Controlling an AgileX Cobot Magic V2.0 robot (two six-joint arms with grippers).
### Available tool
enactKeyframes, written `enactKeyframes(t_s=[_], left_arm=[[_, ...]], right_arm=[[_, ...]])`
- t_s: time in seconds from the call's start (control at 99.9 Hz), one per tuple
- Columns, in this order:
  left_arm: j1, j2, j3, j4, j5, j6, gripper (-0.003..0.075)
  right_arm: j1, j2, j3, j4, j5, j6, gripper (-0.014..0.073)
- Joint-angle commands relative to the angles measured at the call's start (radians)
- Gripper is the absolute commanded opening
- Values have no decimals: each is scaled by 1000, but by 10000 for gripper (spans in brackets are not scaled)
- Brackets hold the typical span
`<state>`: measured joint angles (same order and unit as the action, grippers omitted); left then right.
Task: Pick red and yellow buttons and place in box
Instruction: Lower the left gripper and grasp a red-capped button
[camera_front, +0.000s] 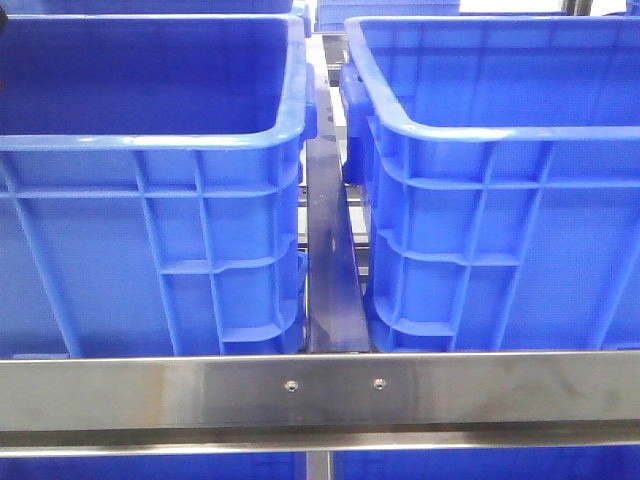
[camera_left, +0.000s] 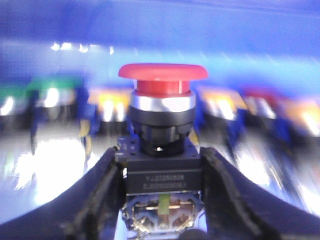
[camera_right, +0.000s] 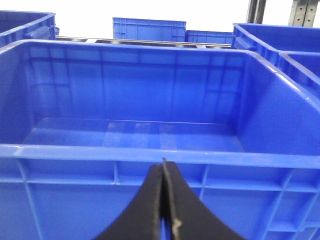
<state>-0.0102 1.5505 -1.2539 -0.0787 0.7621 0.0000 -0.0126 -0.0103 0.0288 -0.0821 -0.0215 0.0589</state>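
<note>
In the left wrist view, a red button with a wide domed cap, a silver collar and a black block base stands upright. My left gripper is shut on that black base, one finger on each side. Behind it, blurred, lie more buttons, among them yellow ones and another red one. My right gripper is shut with nothing in it, just in front of the near rim of an empty blue box. Neither gripper shows in the front view.
Two large blue crates, left and right, fill the front view, with a narrow dark gap between them. A steel rail crosses in front. Green-capped buttons lie blurred in the left wrist view. More blue crates stand behind.
</note>
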Motion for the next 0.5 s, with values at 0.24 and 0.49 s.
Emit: enactKeyframes(t_s=[0.24,0.49], left_arm=[[-192,-347,137,-13,-142,69,155],[-405,-393,137,-13,-127,75,155]], right_arm=[[-6,-24,-17,-5,-73,2,-59],[-6,-24,-17,-5,-73,2,-59]])
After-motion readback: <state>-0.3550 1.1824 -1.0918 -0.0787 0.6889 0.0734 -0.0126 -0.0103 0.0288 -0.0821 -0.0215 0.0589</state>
